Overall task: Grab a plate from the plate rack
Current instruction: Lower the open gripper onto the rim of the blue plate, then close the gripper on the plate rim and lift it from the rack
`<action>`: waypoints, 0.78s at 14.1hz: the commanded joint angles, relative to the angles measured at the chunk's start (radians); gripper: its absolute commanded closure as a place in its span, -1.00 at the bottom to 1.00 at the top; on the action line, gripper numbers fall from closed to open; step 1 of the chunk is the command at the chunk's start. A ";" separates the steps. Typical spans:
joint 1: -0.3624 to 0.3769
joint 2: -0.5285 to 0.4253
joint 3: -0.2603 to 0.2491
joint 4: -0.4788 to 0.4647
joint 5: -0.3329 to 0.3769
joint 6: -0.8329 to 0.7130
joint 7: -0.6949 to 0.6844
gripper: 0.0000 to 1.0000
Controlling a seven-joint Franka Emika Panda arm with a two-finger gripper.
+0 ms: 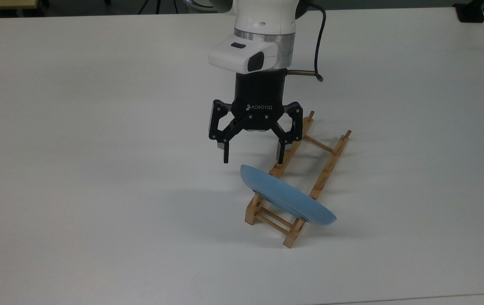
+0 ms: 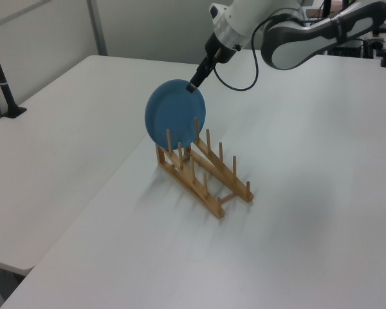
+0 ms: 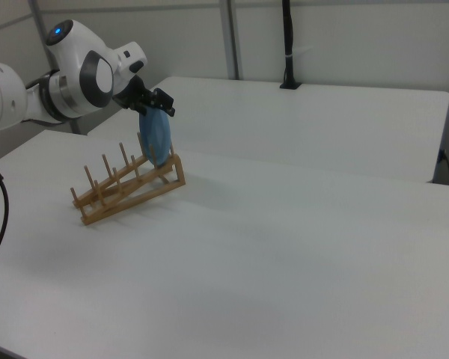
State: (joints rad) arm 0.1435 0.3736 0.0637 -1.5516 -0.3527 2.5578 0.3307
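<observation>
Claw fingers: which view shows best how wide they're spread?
The top view: the claw faces the camera, both fingers splayed wide apart. The left view shows them as one dark tip by the plate rim; in the right view they overlap above the plate.
</observation>
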 commanded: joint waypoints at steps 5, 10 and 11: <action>0.007 0.068 -0.012 0.081 -0.054 0.002 0.053 -0.29; 0.007 0.070 -0.012 0.079 -0.081 0.004 0.097 0.64; 0.007 0.070 -0.012 0.079 -0.083 0.004 0.097 0.87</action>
State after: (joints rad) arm 0.1419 0.4333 0.0625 -1.4895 -0.3997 2.5578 0.3921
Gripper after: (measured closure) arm 0.595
